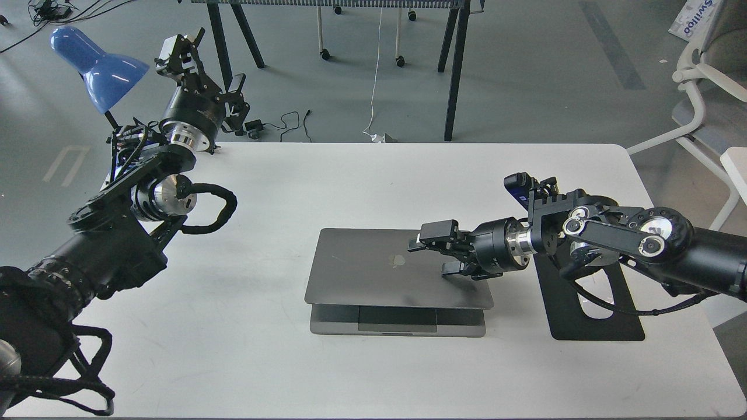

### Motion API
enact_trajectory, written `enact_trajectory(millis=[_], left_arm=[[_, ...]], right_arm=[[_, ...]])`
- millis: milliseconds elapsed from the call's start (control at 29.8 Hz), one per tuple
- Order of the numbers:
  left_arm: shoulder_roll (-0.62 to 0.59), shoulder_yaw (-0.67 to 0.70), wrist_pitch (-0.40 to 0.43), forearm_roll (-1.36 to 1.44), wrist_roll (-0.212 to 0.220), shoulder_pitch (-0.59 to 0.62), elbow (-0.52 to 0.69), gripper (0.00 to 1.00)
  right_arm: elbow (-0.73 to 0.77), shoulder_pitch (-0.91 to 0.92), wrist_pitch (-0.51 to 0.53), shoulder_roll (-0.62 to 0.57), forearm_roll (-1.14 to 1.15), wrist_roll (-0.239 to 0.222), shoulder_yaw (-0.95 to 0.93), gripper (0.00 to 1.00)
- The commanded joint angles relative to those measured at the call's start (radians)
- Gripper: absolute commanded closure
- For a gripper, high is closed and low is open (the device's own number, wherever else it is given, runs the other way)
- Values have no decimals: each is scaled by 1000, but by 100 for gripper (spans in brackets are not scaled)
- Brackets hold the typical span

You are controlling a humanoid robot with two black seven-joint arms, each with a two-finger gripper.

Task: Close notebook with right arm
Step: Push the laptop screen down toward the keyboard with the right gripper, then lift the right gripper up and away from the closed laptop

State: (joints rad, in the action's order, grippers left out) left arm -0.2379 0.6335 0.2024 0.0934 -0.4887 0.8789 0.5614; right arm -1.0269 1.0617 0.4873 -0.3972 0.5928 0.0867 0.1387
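Observation:
The grey notebook (373,268) lies in the middle of the white table (233,350). Its lid is folded far down, with a narrow strip of the base and trackpad showing under its front edge. My right gripper (435,254) rests on the lid's right part, beside the logo. Its two fingers stand apart, holding nothing. My left gripper (201,58) is raised at the table's far left corner, away from the notebook, with its fingers apart and empty.
A black mouse pad (595,315) lies right of the notebook, partly under my right arm; a sliver of the white mouse (595,309) shows. A blue desk lamp (96,64) stands at the far left. A white chair (706,111) is off the table's right.

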Motion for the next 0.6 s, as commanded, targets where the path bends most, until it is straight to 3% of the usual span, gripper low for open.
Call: enact_trajectory(millis=[0,570], left_arm=[[0,0,0,0,0,0,0,0],[0,0,0,0,0,0,0,0]], right_arm=[[4,-38,-6,1,36,-1,1,0],[8,-81,-47,6,85,-2,-1,0]])
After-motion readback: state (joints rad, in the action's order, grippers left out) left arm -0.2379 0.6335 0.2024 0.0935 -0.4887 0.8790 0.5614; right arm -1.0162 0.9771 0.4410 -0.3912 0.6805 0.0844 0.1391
